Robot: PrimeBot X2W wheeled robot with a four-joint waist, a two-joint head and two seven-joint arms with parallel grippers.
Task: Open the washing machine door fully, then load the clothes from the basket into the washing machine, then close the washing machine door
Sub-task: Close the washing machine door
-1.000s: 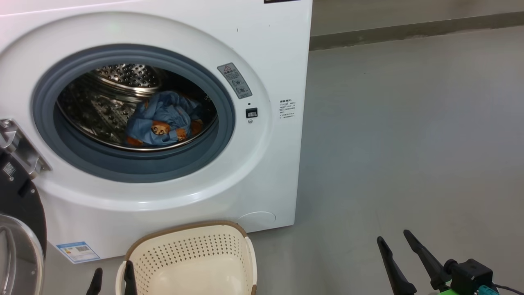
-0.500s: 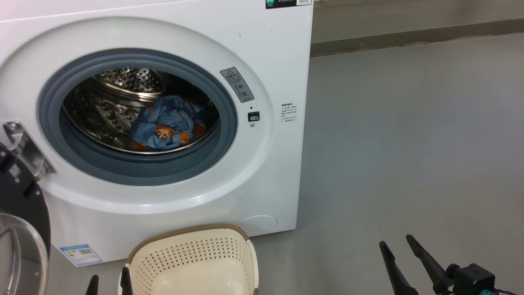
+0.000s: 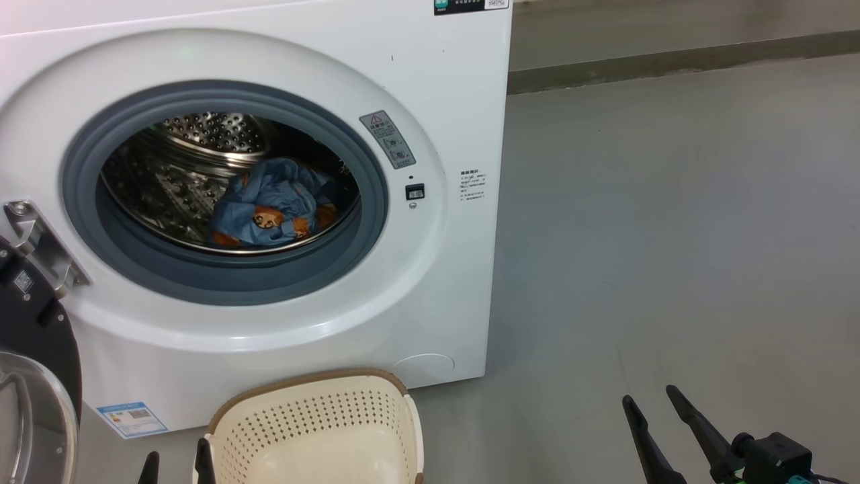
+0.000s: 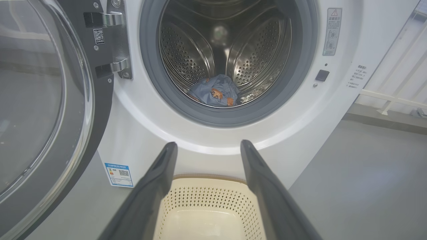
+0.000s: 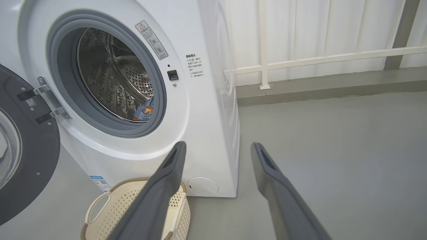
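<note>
The white washing machine [image 3: 430,101] stands with its door [image 3: 33,376] swung open to the left on its metal hinge. Light blue clothes [image 3: 272,205] with orange-brown prints lie in the steel drum. On the floor in front of the machine sits the cream basket [image 3: 316,430]; the part of its inside that shows is bare. My left gripper [image 3: 176,464] is open just left of the basket's rim. In the left wrist view, the left gripper [image 4: 206,145] is above the basket [image 4: 206,200] and faces the clothes [image 4: 215,91]. My right gripper [image 3: 648,400] is open over the floor, right of the machine.
Grey floor [image 3: 672,235] stretches to the right of the machine. A white railing [image 5: 317,60] on a low kerb runs along the back. The open door [image 5: 33,150] juts out on the left of the drum opening.
The head camera tilted slightly, so the whole picture slid down a little. My left fingertips sit a bit lower in view. Clothes, basket and door have not moved.
</note>
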